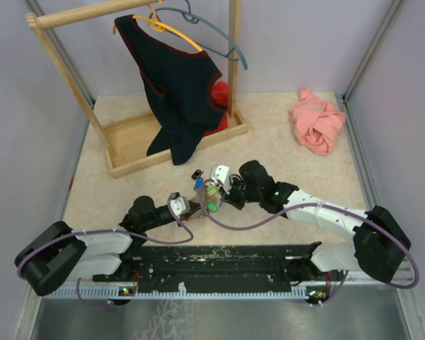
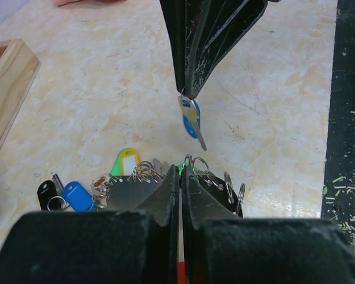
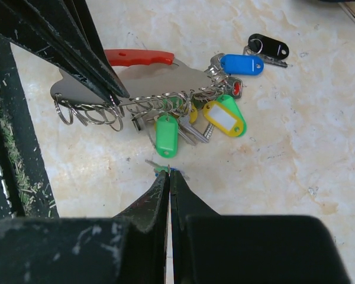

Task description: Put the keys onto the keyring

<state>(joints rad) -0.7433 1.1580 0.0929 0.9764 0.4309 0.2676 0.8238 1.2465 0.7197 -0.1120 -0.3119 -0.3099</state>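
Observation:
My right gripper (image 3: 168, 173) is shut on a small silvery key with a blue head (image 2: 192, 121), which hangs from its tip (image 2: 189, 94) above the table. My left gripper (image 2: 182, 171) is shut on the keyring, a flat metal plate (image 3: 165, 80) with a red handle (image 3: 136, 57) and several wire rings (image 3: 89, 112). Its tip shows in the right wrist view (image 3: 115, 94). More keys hang on the rings with green (image 3: 165, 135), yellow (image 3: 225, 117) and blue (image 3: 241, 64) tags. A black tag (image 3: 269, 44) lies beside them. In the top view both grippers (image 1: 188, 207) (image 1: 216, 191) meet over the bunch.
A wooden clothes rack (image 1: 127, 145) with a dark garment (image 1: 177, 92) and hangers stands at the back left. A pink cloth (image 1: 317, 120) lies at the back right. A black rail (image 1: 219, 258) runs along the near edge.

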